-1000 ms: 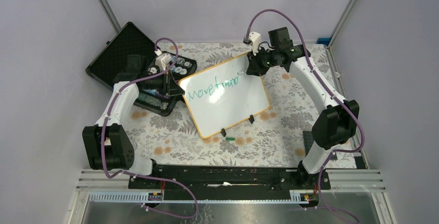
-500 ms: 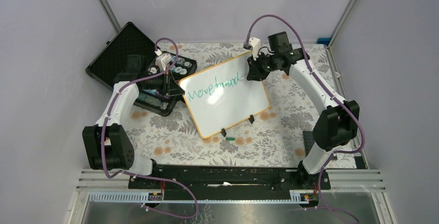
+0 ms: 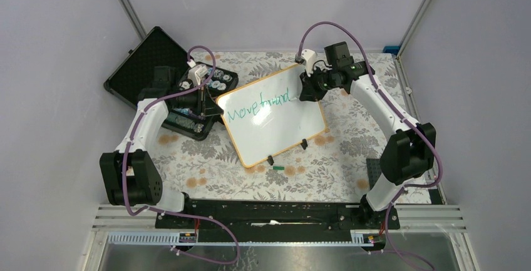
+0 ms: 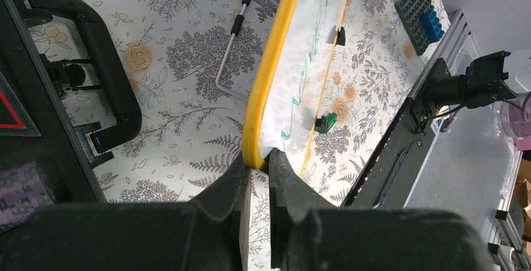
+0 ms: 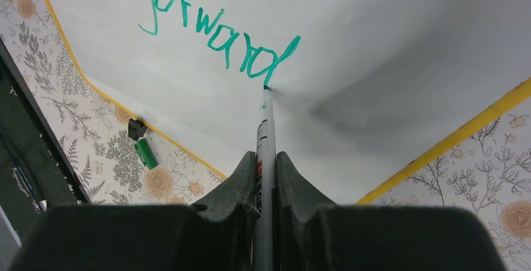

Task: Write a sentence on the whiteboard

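The whiteboard with its orange-yellow rim lies tilted on the floral table. One green line on it reads "Move forward"; its end shows in the right wrist view. My left gripper is shut on the board's left rim. My right gripper is shut on a grey marker whose tip touches the board at the foot of the last "d". The board's two black clip feet sit on its near edge.
The green marker cap lies on the table just below the board, also in the right wrist view. An open black case and a tray of parts stand at the back left. The board's bent metal stand shows behind it.
My right gripper shifted slightly right and down along the board. The "d" ending "forward" has been completed. The left arm and board have not moved.
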